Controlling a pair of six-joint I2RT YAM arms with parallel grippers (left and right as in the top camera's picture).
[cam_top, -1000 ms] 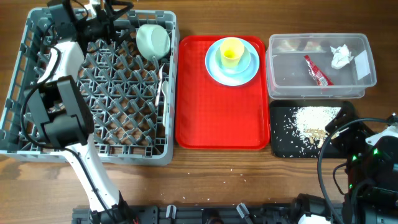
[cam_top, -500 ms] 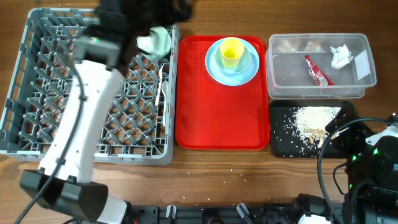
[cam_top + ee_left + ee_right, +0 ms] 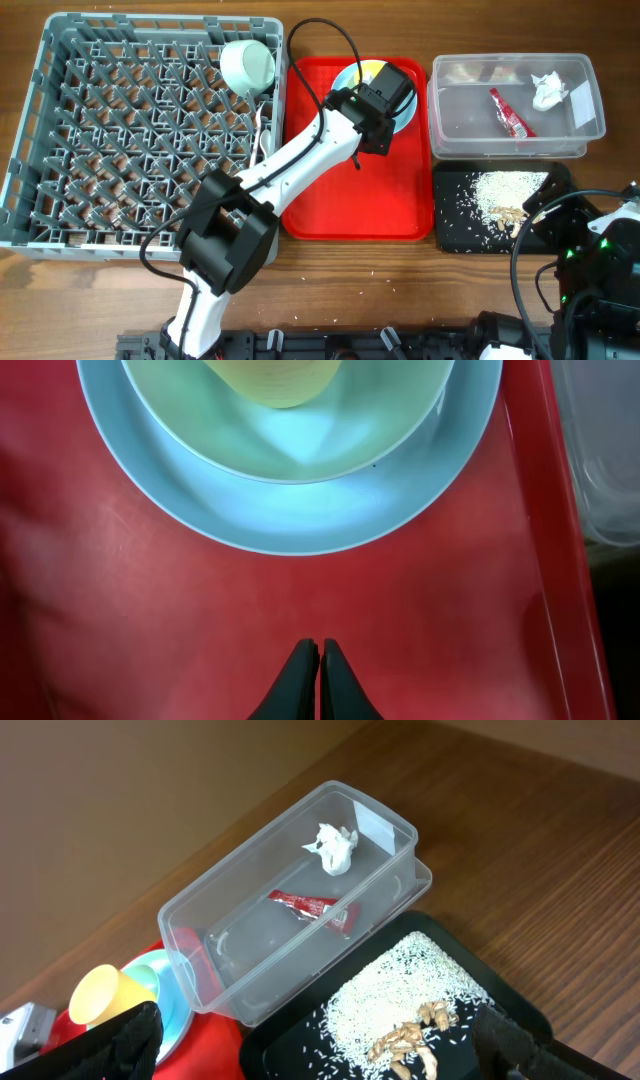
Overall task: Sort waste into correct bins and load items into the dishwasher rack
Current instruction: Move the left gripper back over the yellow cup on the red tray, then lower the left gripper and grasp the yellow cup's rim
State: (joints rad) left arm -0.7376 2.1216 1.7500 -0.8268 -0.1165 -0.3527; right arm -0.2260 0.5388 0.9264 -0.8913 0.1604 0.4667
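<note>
My left gripper (image 3: 320, 652) is shut on nothing, low over the red tray (image 3: 150, 610) just short of the light blue plate (image 3: 290, 525). On the plate sits a dish (image 3: 300, 445) with the yellow cup (image 3: 280, 380) in it. In the overhead view the left arm covers most of that stack; the cup (image 3: 367, 70) peeks out. The pale green bowl (image 3: 247, 64) and white cutlery (image 3: 263, 140) lie in the grey dishwasher rack (image 3: 150, 140). The clear tub (image 3: 515, 130) holds the napkin (image 3: 547, 90) and red wrapper (image 3: 510, 112). Rice (image 3: 505, 190) lies in the black tray (image 3: 460, 225). My right gripper (image 3: 320, 1050) hangs open above that tray.
The red tray (image 3: 340, 190) lies between the rack and the two bins. Beige food bits (image 3: 405, 1040) lie among the rice. The right arm (image 3: 600, 255) sits at the front right corner.
The left arm has swung from the rack's far left corner across to the red tray, and its gripper has gone from open to shut. The right arm has not moved.
</note>
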